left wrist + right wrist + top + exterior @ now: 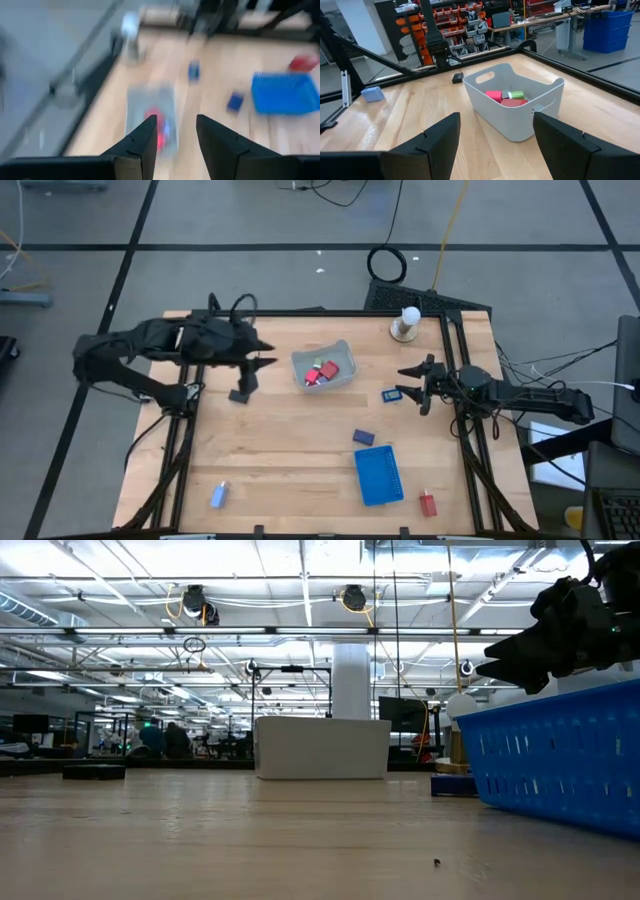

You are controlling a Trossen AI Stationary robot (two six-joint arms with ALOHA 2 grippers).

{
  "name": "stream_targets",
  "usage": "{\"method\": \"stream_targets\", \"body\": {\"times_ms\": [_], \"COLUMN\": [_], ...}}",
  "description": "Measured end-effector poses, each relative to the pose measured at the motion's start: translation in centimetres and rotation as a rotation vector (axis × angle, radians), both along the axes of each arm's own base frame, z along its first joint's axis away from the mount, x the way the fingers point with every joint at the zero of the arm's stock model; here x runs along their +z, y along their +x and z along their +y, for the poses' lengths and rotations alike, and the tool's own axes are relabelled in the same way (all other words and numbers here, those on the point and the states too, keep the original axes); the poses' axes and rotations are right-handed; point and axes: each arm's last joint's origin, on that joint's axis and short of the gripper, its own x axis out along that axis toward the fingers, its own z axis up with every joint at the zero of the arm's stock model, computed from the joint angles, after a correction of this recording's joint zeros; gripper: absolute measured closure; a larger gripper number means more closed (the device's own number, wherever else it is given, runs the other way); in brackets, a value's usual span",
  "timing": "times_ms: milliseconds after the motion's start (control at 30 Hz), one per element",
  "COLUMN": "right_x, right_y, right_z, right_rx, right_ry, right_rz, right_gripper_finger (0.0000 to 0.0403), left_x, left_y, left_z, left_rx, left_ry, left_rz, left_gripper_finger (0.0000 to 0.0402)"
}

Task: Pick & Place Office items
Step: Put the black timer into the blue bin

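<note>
Red and green office items lie in the pale bin at the table's middle far part. My left gripper hangs above the table just left of the bin, its fingers a little apart with nothing between them. A black piece lies on the wood below it. My right gripper stands open right of the bin, level, pointing at the bin. A small blue piece lies just below it. A dark blue block, a red piece and a light blue piece lie nearer the front.
The flat blue tray lies near the front right and fills the right of the low view. A white knobbed object stands at the far right corner. Black frame rails run along the table's sides. Bare wood lies at the front left.
</note>
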Motion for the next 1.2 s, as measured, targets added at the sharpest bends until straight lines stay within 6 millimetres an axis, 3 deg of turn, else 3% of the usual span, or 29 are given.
{"method": "stream_targets", "body": {"times_ms": [200,400,600,733,833,967,1200], "right_x": [0.0,0.0,0.0,0.0,0.0,0.0,0.0], "right_y": [0.0,0.0,0.0,0.0,0.0,0.0,0.0], "right_z": [0.0,0.0,0.0,0.0,0.0,0.0,0.0], "right_rx": [0.000,0.000,0.000,0.000,0.000,0.000,0.000], "right_ry": [0.000,0.000,0.000,0.000,0.000,0.000,0.000], "right_rz": [0.000,0.000,-0.001,0.000,0.000,0.000,0.000], "right_gripper_finger": [0.0161,0.0161,0.0161,0.0161,0.0161,0.0160,0.0160], "left_x": [-1.0,-2.1,-2.8,-3.4,-3.7,-4.7,-8.4], "left_y": [-3.1,-4.4,-5.5,-5.0,-4.6,-3.9,-3.9], "left_z": [0.3,0.3,0.3,0.2,0.3,1.4,3.0], "left_rx": [0.259,0.359,0.279,0.169,0.147,0.365,0.723], "left_ry": [-0.274,-0.318,-0.220,-0.161,-0.215,-0.346,-0.502], "left_rz": [0.118,0.269,0.448,0.554,0.582,0.577,0.618], "left_gripper_finger": [0.0266,0.0266,0.0266,0.0266,0.0266,0.0266,0.0266]}}
